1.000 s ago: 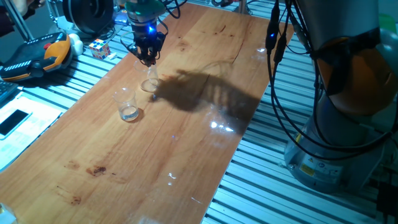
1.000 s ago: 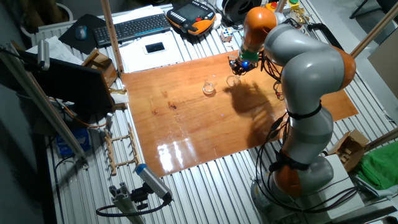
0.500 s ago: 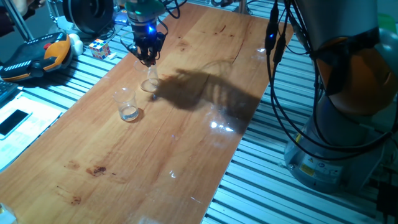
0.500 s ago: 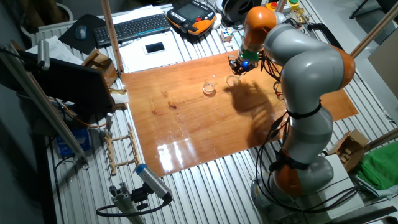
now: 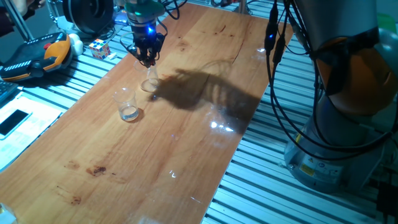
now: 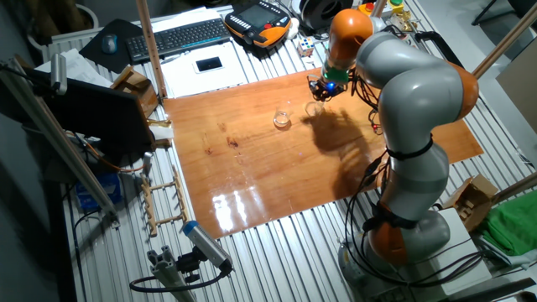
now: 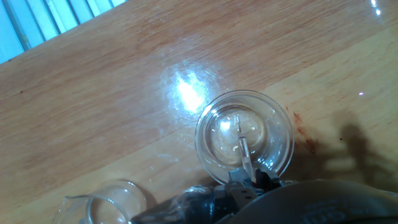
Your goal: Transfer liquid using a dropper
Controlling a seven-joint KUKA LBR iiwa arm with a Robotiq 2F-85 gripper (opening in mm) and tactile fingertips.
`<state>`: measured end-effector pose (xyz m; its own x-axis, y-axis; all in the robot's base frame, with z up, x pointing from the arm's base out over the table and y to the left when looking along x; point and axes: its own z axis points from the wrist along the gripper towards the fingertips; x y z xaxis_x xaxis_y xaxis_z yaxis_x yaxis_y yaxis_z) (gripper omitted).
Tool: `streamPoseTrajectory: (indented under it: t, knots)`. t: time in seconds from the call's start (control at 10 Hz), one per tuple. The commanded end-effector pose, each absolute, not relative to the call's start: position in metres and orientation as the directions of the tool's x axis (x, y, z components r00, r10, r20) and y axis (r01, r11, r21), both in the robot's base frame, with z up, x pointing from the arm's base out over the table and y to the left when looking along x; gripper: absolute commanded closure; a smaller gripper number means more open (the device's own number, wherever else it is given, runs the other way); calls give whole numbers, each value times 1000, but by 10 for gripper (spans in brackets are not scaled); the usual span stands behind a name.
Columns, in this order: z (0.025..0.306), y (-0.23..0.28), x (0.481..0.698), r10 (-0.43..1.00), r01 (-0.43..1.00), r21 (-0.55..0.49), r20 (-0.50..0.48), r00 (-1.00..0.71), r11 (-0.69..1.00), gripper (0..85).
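My gripper [image 5: 148, 57] hangs just above a clear glass cup [image 5: 149, 84] near the far left of the wooden table, and is shut on the dropper [image 7: 242, 148]. In the hand view the dropper is a thin clear tube running from the gripper [image 7: 250, 182] down into the middle of the cup [image 7: 273, 118]. Its tip is over the cup's floor; whether it touches is unclear. A clear tumbler [image 5: 127, 104] stands a short way to the front left, with a whitish glint of liquid [image 5: 130, 114] at its bottom. From the other fixed view the gripper [image 6: 320, 91] is over the cup [image 6: 314, 109].
The tumbler [image 7: 115, 202] is close beside the cup, at the bottom left of the hand view. A puzzle cube [image 5: 99, 48] and an orange-black pendant [image 5: 37, 57] lie off the table's left edge on the slatted bench. A keyboard [image 6: 186, 35] is beyond the far edge.
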<state>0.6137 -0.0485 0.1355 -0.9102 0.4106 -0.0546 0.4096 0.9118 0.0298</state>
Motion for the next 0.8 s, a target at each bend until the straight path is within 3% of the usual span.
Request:
streamPoseTrajectory:
  t: [0.0, 0.7]
  knots:
    - [135, -48, 614, 411, 409, 32, -55, -910, 912, 687]
    - [132, -49, 615, 411, 409, 36, -58, -910, 912, 673]
